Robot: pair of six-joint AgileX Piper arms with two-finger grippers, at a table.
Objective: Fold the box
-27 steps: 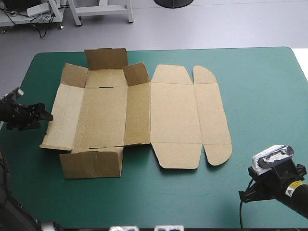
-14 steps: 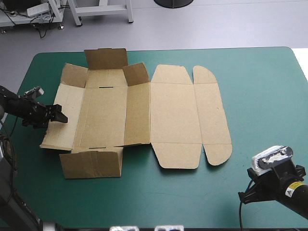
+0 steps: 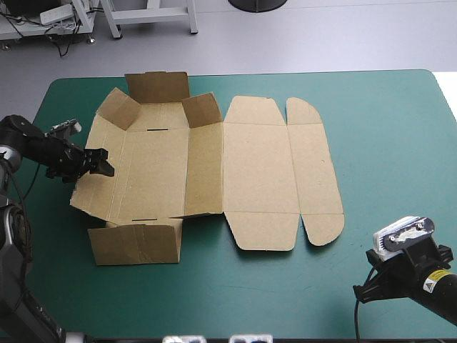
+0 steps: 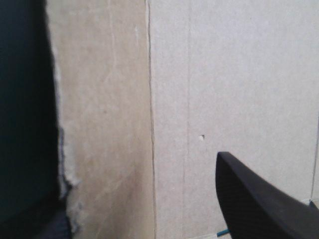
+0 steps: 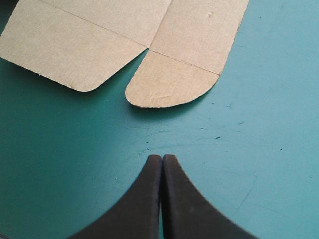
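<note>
1. The tabletop [image 3: 385, 128] has a teal-green cover, and the brown box [image 3: 214, 171] is the one thing lying on it, toward the left and middle.
2. The box is a cut sheet, mostly flat. Its lid [image 3: 258, 171] and the narrow panel beyond it lie flat on the right.
3. At the left end the far flap [image 3: 157, 86] stands up at the far edge. Two small corner flaps tilt inward just beside it. The near flap [image 3: 136, 243] lies toward the near edge, its left end under the corner of the left wall.
4. The left wall [image 3: 93, 196] is tilted up off the cover, with a ragged outer edge.
5. The left gripper [image 3: 107, 162] is at the outer edge of that left wall, about halfway along it. Its fingers stand wide apart.
6. In the left wrist view brown board fills the space ahead. One black finger [image 4: 259, 204] rises in front of the board. The other shows only as a dark shape by the torn edge, and I cannot tell whether it touches the board.
7. The right gripper [image 5: 162, 160] is at the near right corner of the tabletop, well apart from the box. Its fingers are pressed together into one point, holding nothing.
8. Ahead of the right gripper lies a rounded flap [image 5: 169, 87] of the box, flat on the tabletop, with a strip of teal-green cover between them.
</note>
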